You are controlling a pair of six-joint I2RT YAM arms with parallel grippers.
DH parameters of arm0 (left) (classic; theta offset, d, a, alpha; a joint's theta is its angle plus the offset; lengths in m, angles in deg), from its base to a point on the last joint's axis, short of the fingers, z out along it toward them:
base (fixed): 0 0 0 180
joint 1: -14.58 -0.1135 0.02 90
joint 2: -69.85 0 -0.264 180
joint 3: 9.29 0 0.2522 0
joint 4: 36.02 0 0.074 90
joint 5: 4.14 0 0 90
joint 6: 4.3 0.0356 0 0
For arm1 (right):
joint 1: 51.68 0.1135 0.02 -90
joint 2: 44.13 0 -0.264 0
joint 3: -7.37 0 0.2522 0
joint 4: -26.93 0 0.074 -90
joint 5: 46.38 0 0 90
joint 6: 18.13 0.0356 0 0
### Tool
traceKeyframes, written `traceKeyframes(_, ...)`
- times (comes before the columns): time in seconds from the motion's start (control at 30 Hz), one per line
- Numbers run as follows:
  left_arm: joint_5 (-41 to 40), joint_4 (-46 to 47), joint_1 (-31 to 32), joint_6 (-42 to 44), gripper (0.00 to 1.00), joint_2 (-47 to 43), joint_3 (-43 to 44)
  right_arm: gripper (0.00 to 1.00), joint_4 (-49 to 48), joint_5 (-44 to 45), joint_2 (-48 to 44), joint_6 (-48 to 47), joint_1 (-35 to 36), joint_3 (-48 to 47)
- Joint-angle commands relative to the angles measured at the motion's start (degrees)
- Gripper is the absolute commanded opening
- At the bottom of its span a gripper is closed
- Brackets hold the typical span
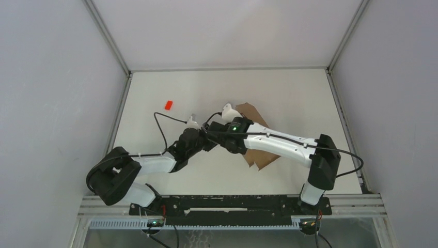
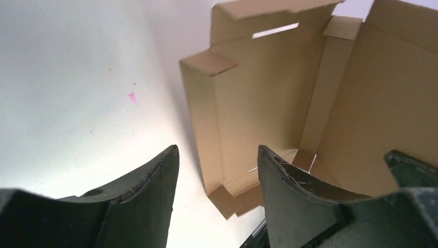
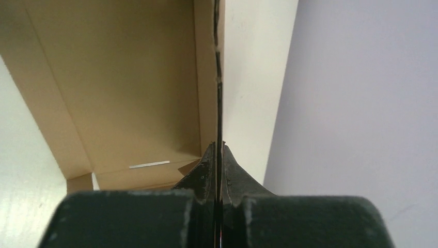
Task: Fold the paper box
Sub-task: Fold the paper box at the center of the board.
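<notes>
The brown cardboard paper box (image 1: 261,157) lies at mid table, partly folded, with walls raised and much of it hidden under my right arm. In the left wrist view the box (image 2: 258,93) stands open ahead, with side walls, corner flaps and a slit showing. My left gripper (image 2: 217,155) is open and empty, its fingers just short of the box's near left corner. My right gripper (image 3: 217,147) is shut on the thin edge of a raised box wall (image 3: 119,77). In the top view both grippers meet at the box's left side (image 1: 222,137).
A tiny red block (image 1: 168,104) lies on the white table (image 1: 289,93) left of the box. Grey enclosure walls (image 1: 51,103) close in both sides and the back. A black cable loops over the table near my left wrist.
</notes>
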Motion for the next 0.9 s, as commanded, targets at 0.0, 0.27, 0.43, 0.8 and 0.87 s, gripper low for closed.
traceKeyframes(0.0,0.3,5.4,-0.2,-0.8,0.62,0.5,0.3,0.0,-4.6,-2.0,-4.6,-2.5,-2.0,-0.6)
traceKeyframes(0.27,7.1,6.5,-0.4,-1.7,0.62,12.0,8.5,0.0,-2.0,-0.8,-3.7,-2.8,-2.1,-1.7)
traceKeyframes(0.43,10.3,5.3,-0.3,-2.3,0.62,19.4,15.0,0.0,0.2,-1.4,-3.4,-2.4,-1.4,-3.7)
traceKeyframes(0.8,13.0,3.4,-0.4,-2.9,0.6,27.7,21.2,0.0,3.4,-8.3,0.3,-2.3,1.1,-10.6)
traceKeyframes(0.87,13.1,3.4,-0.3,-2.8,0.6,28.3,21.4,0.0,1.8,-10.8,0.1,-2.6,1.1,-10.3)
